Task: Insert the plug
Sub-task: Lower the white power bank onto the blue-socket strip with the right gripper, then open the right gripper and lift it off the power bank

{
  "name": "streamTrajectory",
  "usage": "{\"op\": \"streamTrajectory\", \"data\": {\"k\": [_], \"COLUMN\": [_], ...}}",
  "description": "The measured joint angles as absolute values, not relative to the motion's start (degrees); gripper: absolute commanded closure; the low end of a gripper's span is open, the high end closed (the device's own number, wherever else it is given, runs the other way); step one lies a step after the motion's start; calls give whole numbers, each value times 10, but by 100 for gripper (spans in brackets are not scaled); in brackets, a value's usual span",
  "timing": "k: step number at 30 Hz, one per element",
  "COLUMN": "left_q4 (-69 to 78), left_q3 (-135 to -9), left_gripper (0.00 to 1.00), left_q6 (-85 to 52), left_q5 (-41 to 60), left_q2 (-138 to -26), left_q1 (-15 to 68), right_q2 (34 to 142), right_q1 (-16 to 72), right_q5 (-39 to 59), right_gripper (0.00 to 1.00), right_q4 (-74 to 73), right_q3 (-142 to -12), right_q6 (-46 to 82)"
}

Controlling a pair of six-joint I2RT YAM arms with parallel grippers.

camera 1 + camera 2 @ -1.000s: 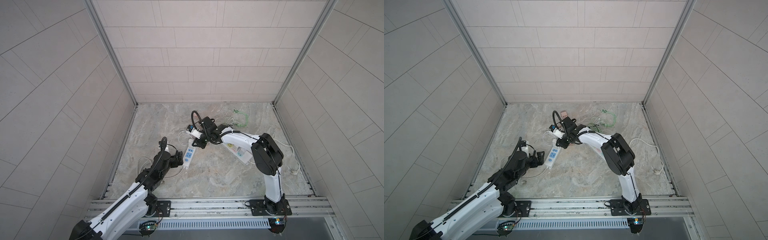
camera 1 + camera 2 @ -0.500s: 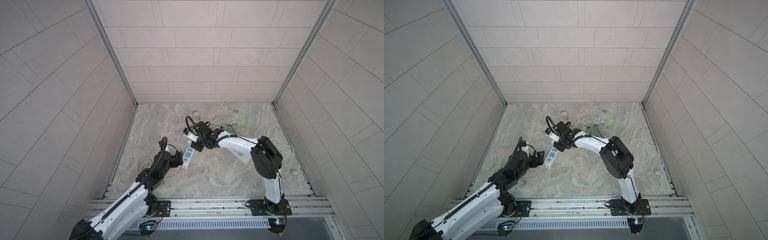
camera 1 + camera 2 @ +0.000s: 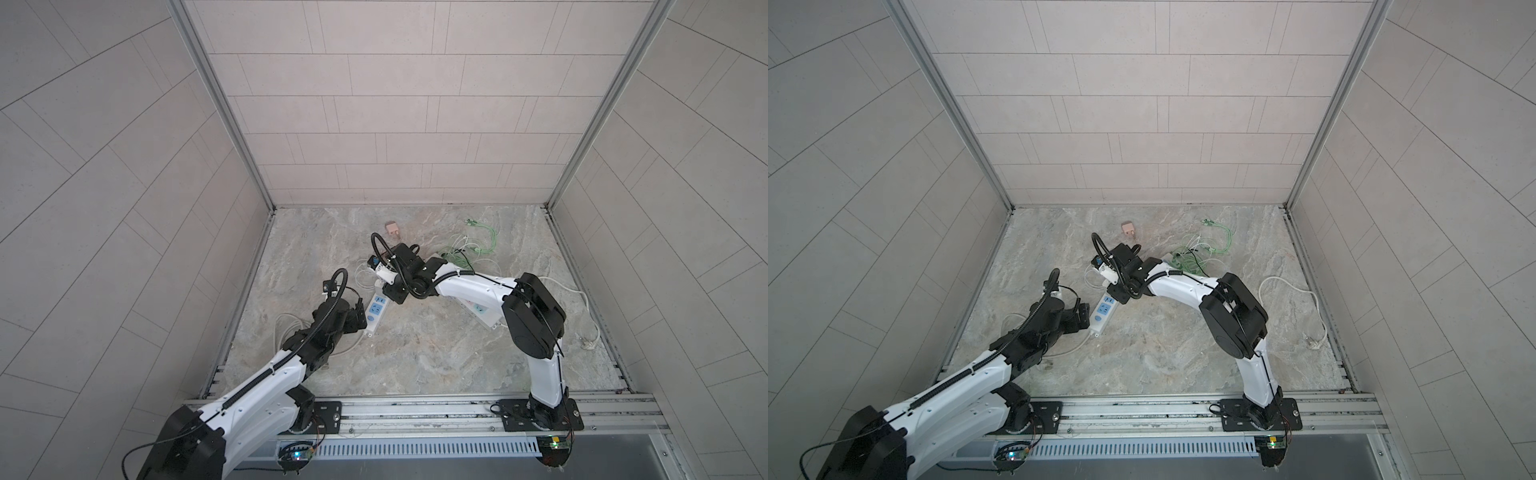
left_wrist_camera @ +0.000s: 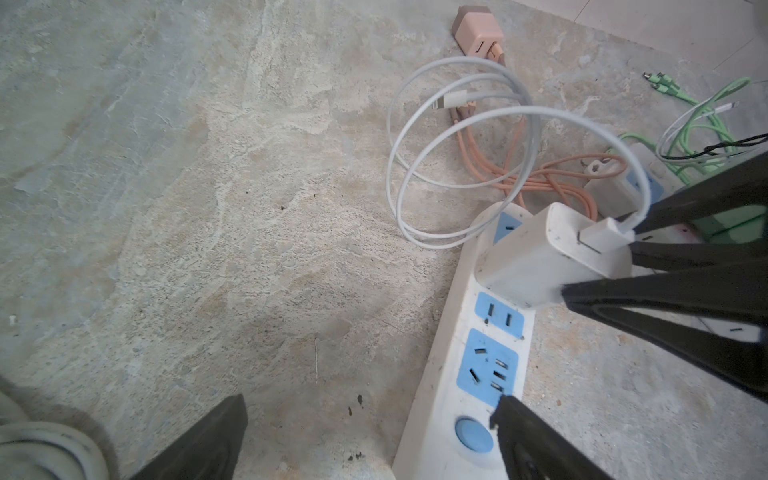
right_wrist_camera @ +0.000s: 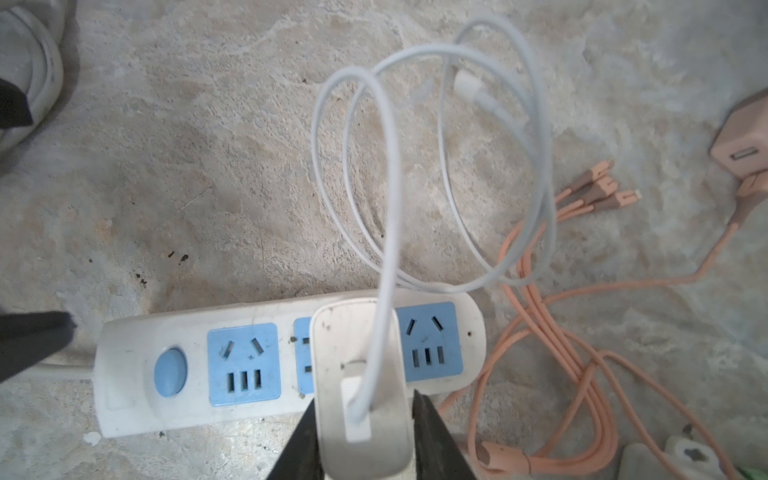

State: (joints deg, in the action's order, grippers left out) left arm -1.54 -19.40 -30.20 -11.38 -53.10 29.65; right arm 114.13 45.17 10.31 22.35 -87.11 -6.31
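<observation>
Right gripper hugs the white charger plug on both sides. I see the plug standing on the middle socket of the white power strip, slightly left of the centre of the stone table. I cannot tell if its pins are all the way in. My left gripper gapes wide, just beside the strip's switch end, holding nothing.

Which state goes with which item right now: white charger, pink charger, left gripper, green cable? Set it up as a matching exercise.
Items: 1 white charger; 2 pink charger; 3 left gripper; 4 green cable.
States: A open, by the power strip's switch end; B tangled, back right; C in the right gripper, on the power strip; D lying loose, back centre.
Pairs: 1-C, 2-D, 3-A, 4-B.
</observation>
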Motion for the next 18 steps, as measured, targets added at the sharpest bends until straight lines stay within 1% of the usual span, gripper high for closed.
{"op": "streamTrajectory", "data": {"k": [3, 8, 12, 15, 18], "left_q4": [-4, 7, 6, -1, -8], "left_q3": [-206, -222, -236, -247, -253], "left_gripper": [0, 0, 0, 0, 0], "left_q6": [-301, -300, -295, -289, -286], "left_q5": [-112, -116, -123, -126, -126], "left_q2": [-553, -567, -568, -565, -556], "left_q1": [296, 296, 289, 279, 264], "right_q2": [1141, 1127, 1088, 1046, 1023], "right_q1": [445, 434, 411, 372, 332], "right_q5": [116, 147, 190, 242, 267], "right_gripper": [56, 55, 56, 56, 56], "right_q4": [236, 236, 237, 221, 180], "right_q3": [-895, -891, -845, -797, -760], "right_q6": [-58, -50, -35, -22, 2]}}
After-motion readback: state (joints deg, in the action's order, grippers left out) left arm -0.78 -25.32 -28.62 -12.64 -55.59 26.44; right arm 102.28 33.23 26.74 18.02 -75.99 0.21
